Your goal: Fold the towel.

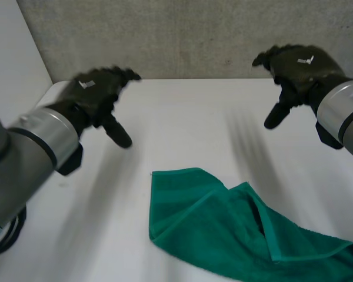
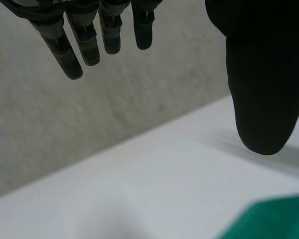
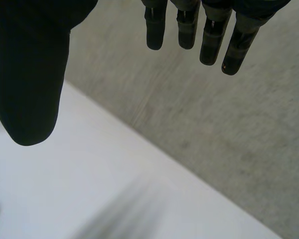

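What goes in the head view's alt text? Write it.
A rumpled green towel lies untouched on the white table. The left hand and right hand hover open beyond it, near the grey wall.

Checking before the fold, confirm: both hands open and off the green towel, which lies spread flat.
Not flat: the head view shows the towel rumpled, partly lapped over itself. Left hand and right hand are open and off it.
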`<state>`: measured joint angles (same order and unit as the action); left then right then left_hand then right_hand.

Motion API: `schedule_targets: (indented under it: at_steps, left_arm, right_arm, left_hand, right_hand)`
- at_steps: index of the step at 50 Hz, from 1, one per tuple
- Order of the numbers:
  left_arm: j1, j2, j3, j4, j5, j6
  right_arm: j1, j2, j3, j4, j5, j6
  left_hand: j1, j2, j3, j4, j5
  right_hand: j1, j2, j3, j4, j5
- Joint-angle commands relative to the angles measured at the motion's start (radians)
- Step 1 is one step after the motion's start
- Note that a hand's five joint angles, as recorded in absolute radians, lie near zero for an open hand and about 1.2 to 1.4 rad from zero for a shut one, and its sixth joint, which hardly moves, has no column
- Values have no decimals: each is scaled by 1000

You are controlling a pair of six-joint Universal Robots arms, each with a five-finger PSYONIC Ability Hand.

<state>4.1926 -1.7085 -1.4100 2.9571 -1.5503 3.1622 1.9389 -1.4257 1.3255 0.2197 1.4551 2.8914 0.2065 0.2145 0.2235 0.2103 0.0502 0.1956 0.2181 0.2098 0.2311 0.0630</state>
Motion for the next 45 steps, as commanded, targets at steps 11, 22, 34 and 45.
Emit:
schedule_targets:
  at_steps: [11, 22, 34, 45]
  left_arm:
    - [-163, -218, -237, -3, -56, 2]
    - [-249, -316, -274, 95, -96, -11]
    - [-266, -336, -248, 307, -161, 7]
    - [-212, -306, 55, 349, -194, 183]
  right_arm:
    - [66, 174, 130, 185, -5, -129]
    - [75, 287, 208, 20, 39, -64]
    - [64, 314, 132, 7, 82, -93]
    - [61, 227, -230, -96, 99, -72]
  left_hand:
    - [104, 96, 87, 100, 86]
    - [324, 315, 306, 320, 305]
    - [1190, 1182, 1173, 1186, 1172]
    - [1190, 1182, 1173, 1186, 1172]
  right_hand:
    - [42, 20, 28, 7, 0]
    - [329, 306, 315, 293, 287]
    - [1201, 1178, 1186, 1165, 1159]
    - [1201, 1178, 1186, 1165, 1159]
